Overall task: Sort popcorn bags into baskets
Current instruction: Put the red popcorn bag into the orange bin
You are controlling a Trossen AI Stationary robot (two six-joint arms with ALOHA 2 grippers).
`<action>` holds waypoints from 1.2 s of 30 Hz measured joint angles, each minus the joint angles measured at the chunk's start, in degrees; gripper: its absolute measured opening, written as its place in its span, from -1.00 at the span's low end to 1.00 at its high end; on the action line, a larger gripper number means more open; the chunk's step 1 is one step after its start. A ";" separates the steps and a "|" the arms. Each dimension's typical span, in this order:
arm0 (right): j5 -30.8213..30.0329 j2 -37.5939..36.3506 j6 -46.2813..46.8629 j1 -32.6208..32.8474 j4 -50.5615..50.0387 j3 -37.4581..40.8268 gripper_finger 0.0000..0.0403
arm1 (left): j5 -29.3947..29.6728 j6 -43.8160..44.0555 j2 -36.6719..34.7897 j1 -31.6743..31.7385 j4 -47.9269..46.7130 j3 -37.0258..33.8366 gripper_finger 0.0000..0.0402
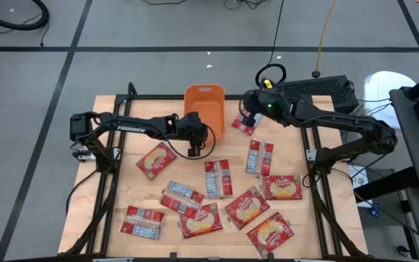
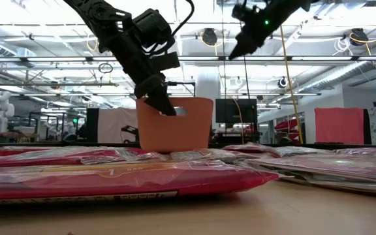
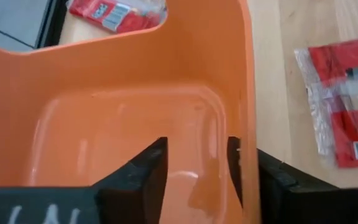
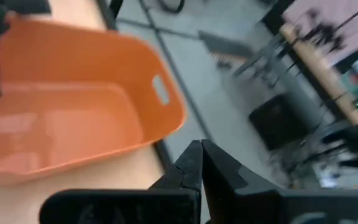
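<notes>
Bags (image 1: pixel 217 178) lie scattered flat on the table (image 1: pixel 297 225), about 11, none in the bin (image 1: pixel 204 98), which stands at the table's far edge. The step in hand looks like steadying the bin, so hold the wall firmly and avoid tipping it. The left gripper (image 3: pixel 197 168) straddles the bin's near wall, fingers narrowly spread, 1 inside and 1 outside. The right gripper (image 4: pixel 201 165) hovers beside the bin, fingers pressed together, empty, above 1 bag (image 1: pixel 244 125).

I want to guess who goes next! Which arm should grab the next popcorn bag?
Right, probably. The right gripper, shut and empty, hangs near a flat red popcorn packet beside the orange plastic bin. The left gripper straddles that bin's wall.
</notes>
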State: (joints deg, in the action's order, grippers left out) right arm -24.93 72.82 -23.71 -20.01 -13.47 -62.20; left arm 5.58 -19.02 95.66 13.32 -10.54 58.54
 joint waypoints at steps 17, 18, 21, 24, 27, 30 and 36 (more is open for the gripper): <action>8.59 -0.20 9.58 -1.33 12.94 18.38 -0.73 | 5.38 2.11 -0.81 0.00 1.72 0.00 0.49; 10.09 -0.20 10.76 -1.52 12.97 19.14 -0.69 | 5.40 2.52 -0.83 0.00 1.40 0.00 0.53; 13.09 0.94 14.50 -1.79 12.76 20.90 -0.55 | 3.30 3.33 -1.02 -0.36 1.31 -0.02 0.65; 14.71 2.46 16.04 -1.75 11.83 22.21 -0.41 | 1.13 3.92 -1.11 -0.80 1.29 -0.02 0.72; 14.78 4.48 16.36 -1.75 11.93 23.33 -0.27 | 1.28 3.89 -1.11 -0.83 1.28 -0.02 0.77; 15.87 6.74 16.53 -1.76 11.93 24.13 -0.13 | 3.30 1.71 -1.11 -0.81 1.18 -0.02 0.80; 15.83 12.91 16.14 -1.53 13.09 24.33 0.04 | 5.91 -1.40 -1.09 -0.83 0.38 -0.02 0.82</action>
State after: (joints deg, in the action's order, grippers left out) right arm -9.10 85.72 -7.57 -21.54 -0.37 -37.87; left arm 11.49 -20.42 94.56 12.49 -10.16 58.52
